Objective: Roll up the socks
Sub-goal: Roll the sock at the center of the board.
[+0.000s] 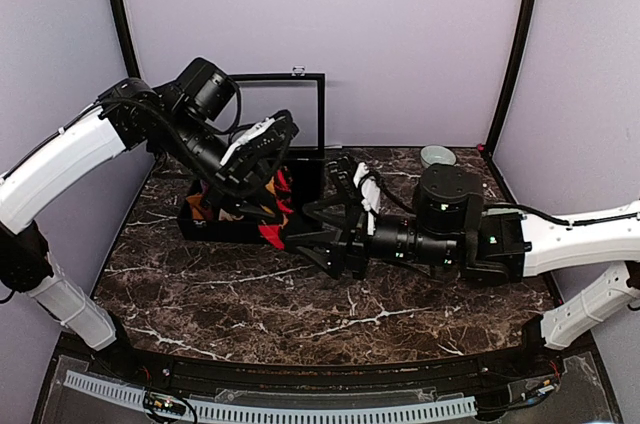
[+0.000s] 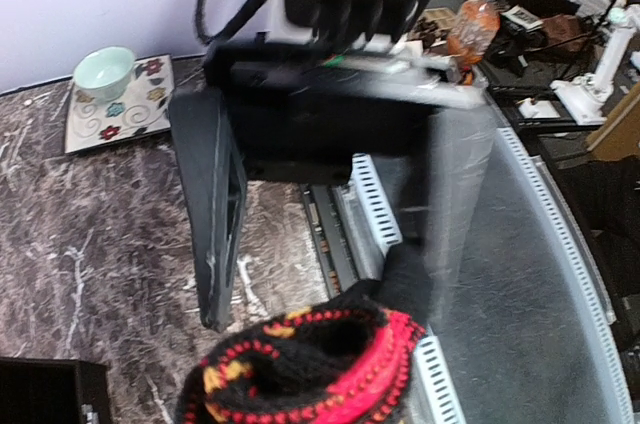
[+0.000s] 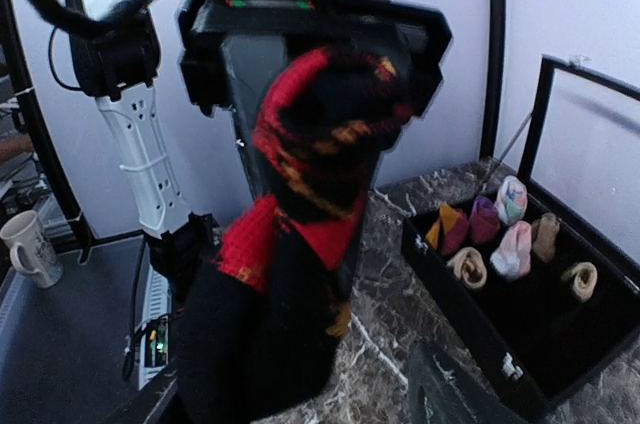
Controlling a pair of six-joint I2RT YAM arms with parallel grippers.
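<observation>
Black-and-red argyle sock [image 3: 320,144] hangs pinched in the left fingers [image 3: 243,84]; the right fingers [image 2: 215,214] stand wide apart, apparently empty.

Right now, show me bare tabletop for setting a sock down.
Free: the marble between the black box and the front edge, left and centre. Crowded: beside the box, where left gripper, argyle sock and right gripper meet.

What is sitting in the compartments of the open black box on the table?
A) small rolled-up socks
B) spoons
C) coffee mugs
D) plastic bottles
A: the right wrist view looks down into the box, and its compartments hold small rolled-up socks in pink, white, tan and purple.
</observation>
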